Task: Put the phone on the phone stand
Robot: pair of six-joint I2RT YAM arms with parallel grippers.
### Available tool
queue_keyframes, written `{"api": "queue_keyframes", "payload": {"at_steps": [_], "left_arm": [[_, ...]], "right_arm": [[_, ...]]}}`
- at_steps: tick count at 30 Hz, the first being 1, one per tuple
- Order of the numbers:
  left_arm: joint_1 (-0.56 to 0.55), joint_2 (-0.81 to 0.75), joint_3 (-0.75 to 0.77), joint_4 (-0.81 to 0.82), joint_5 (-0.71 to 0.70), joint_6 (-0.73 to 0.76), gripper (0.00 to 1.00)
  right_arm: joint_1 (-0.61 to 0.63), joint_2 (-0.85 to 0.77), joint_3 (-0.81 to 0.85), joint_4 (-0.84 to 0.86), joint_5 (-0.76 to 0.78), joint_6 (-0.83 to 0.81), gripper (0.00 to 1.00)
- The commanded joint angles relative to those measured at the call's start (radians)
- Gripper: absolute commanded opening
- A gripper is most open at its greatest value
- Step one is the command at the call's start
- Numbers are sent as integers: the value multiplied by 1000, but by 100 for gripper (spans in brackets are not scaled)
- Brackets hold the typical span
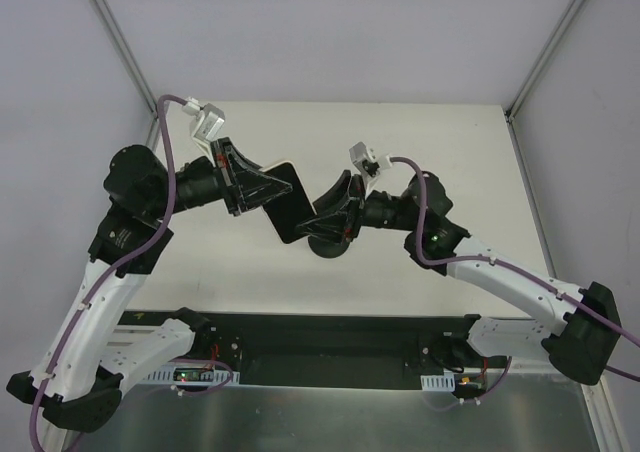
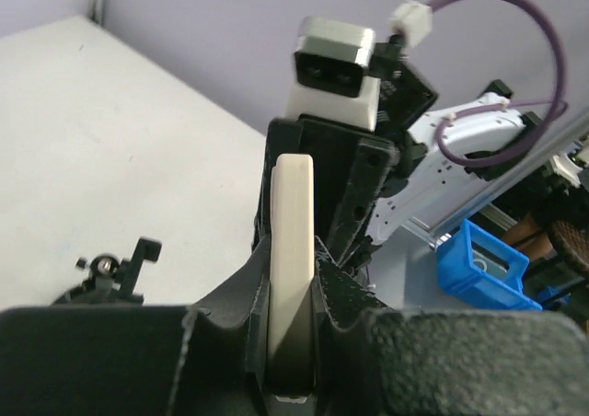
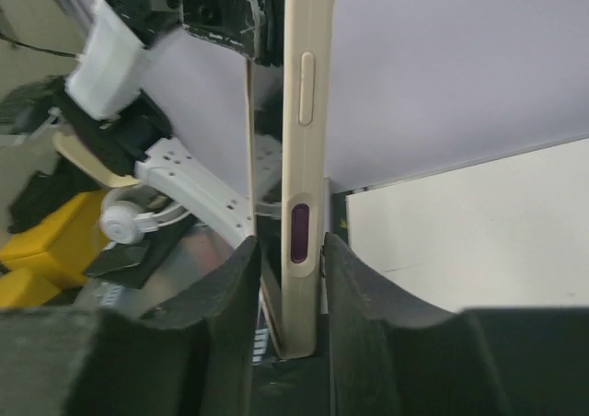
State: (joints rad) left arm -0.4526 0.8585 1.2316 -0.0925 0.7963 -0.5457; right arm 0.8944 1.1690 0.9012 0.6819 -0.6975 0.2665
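The phone (image 1: 291, 208) is held edge-up in the air at the table's middle. My left gripper (image 1: 268, 194) is shut on its left end. In the left wrist view the cream edge of the phone (image 2: 293, 223) is clamped tight between the fingers of that gripper (image 2: 293, 292). My right gripper (image 1: 327, 212) straddles the phone's other end. In the right wrist view the phone (image 3: 301, 158) stands between the open fingers of that gripper (image 3: 290, 250), with a gap on the left side. The phone stand (image 1: 328, 245) sits just below, and its clamp head (image 2: 117, 271) shows in the left wrist view.
Grey walls close the table at the back and sides. A blue box (image 2: 483, 267) lies off the table's near edge, and yellow objects (image 3: 37, 250) show in the right wrist view.
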Motion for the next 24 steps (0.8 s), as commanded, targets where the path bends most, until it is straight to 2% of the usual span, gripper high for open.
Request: {"api": "queue_keyframes", "payload": {"at_steps": [1,2,3,6,8,11,12,14,15,18,22,23,24], "left_arm": [[-3,31,95,-236,-144,58,0],[-3,31,82,-246,-153,55,0],[-3,28,75,-251,-163,53,0],[-3,22,68,-263,-180,55,0],[-3,17,69,-266,-183,52,0],[-1,8,74,-274,-224,50,0],[-3,5,77,-297,-250,41,0],[-3,22,104,-361,-343,41,0],[-1,33,118,-428,-362,46,0],[-3,62,143,-483,-407,62,0],[-3,59,120,-493,-434,69,0],[-3,56,115,-493,-436,66,0],[-3,56,114,-493,-434,64,0]], "right_arm": [[-23,7,76,-163,114,-113,48],[-25,15,93,-186,124,-122,56],[-23,18,100,-211,134,-134,72],[-32,24,128,-301,151,-170,91],[-38,29,137,-344,148,-190,96],[-51,3,137,-395,179,-219,100],[-54,-11,134,-448,263,-226,97],[-55,-55,146,-552,440,-224,96],[-54,-66,162,-676,654,-210,96],[-74,-77,229,-910,927,-104,96],[-98,-88,216,-950,986,-30,97],[-100,-89,196,-940,980,-36,100],[-98,-85,196,-944,949,-64,96]]}}
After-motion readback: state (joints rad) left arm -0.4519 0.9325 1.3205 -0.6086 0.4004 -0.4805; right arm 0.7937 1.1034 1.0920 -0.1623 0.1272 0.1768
